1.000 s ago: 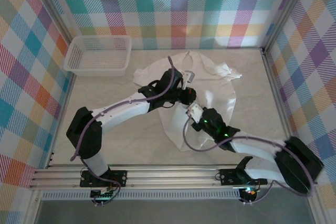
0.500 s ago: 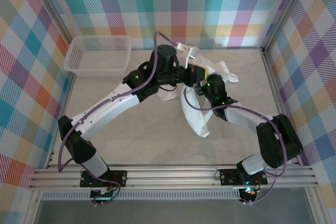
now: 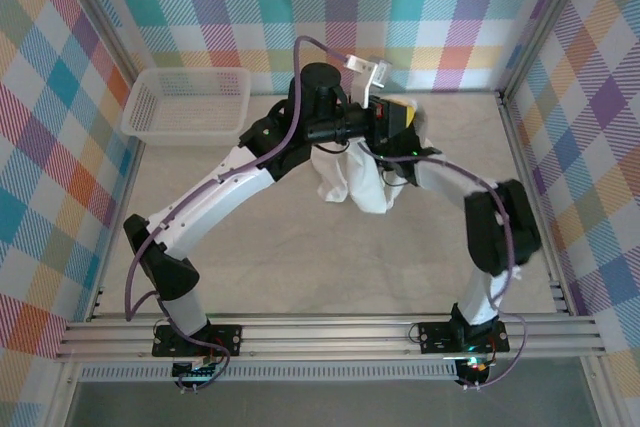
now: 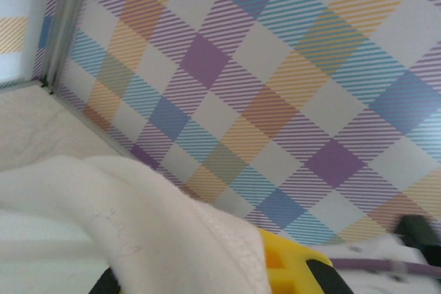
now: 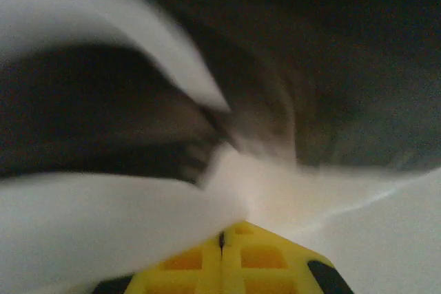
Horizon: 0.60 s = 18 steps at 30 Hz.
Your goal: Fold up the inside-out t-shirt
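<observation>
The big table (image 3: 250,247) has plaid walls on its left, far and right sides. The white t-shirt (image 3: 350,179) is lifted up near the far middle of the table. It hangs in a loose bunch under the two arms, and its low end is close to the tabletop. The white mesh basket (image 3: 190,133) sits in the far left corner, well apart from the shirt. The left gripper (image 4: 282,266) is closed, with shirt cloth draped over its yellow finger. The right gripper (image 5: 222,242) has its yellow fingers pressed tight together, pinching cloth at the tips.
</observation>
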Each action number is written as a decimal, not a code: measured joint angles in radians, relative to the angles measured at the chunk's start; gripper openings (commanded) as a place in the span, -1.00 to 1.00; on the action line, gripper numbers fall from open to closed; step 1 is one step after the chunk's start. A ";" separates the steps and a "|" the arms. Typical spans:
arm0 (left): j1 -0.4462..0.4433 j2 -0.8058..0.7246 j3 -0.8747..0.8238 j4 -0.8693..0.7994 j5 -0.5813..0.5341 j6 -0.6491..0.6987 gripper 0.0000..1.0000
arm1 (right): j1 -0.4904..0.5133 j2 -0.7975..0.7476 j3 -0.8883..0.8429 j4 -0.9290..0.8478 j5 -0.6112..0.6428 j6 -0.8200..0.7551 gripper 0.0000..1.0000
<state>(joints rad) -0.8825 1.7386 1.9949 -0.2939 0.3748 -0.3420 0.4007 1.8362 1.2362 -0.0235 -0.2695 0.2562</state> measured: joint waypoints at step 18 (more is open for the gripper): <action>-0.115 -0.021 0.122 -0.117 0.032 0.230 -1.00 | 0.023 0.151 0.307 -0.515 -0.018 0.095 -0.16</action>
<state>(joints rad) -0.9974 1.7176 2.1166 -0.4110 0.4072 -0.1120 0.4232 1.9873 1.5433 -0.5388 -0.2878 0.3515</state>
